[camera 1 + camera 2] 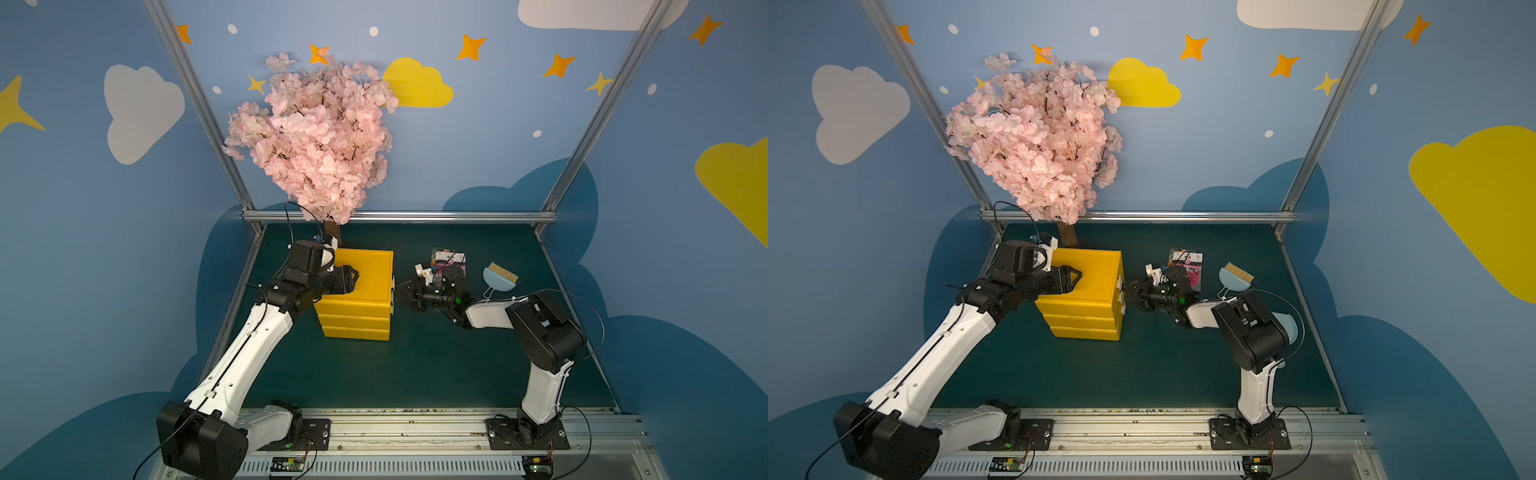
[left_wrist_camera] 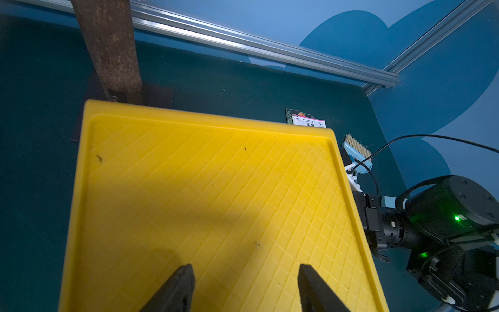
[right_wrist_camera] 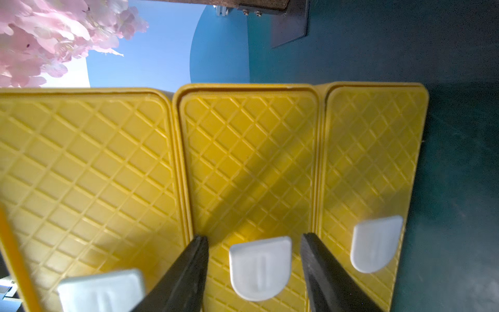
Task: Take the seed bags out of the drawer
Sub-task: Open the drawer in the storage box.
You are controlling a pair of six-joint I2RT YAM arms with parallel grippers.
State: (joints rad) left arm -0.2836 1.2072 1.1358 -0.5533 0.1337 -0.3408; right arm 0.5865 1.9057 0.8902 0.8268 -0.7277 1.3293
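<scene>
The yellow drawer unit (image 1: pixel 357 291) (image 1: pixel 1088 286) has three stacked drawers whose white handles face my right arm. All three fronts look shut, so what is inside is hidden. My right gripper (image 1: pixel 398 289) (image 1: pixel 1130 291) (image 3: pixel 253 237) is open at the middle drawer (image 3: pixel 248 151). Its jaws stand on either side of that drawer's white handle (image 3: pixel 260 267) without touching it. My left gripper (image 1: pixel 353 276) (image 1: pixel 1077 276) (image 2: pixel 245 272) is open over the unit's ribbed top (image 2: pixel 205 189), holding nothing. Seed bags (image 1: pixel 451 258) (image 1: pixel 1187 259) (image 2: pixel 305 120) lie flat on the mat behind my right wrist, partly hidden by it.
A blue hand brush with tan bristles (image 1: pixel 500 276) (image 1: pixel 1235 276) (image 2: pixel 357 151) lies to the right of the seed bags. A pink blossom tree (image 1: pixel 320 141) rises from a brown trunk (image 2: pixel 110 48) just behind the drawer unit. Aluminium rails (image 1: pixel 399 216) edge the dark green mat (image 1: pixel 415 365).
</scene>
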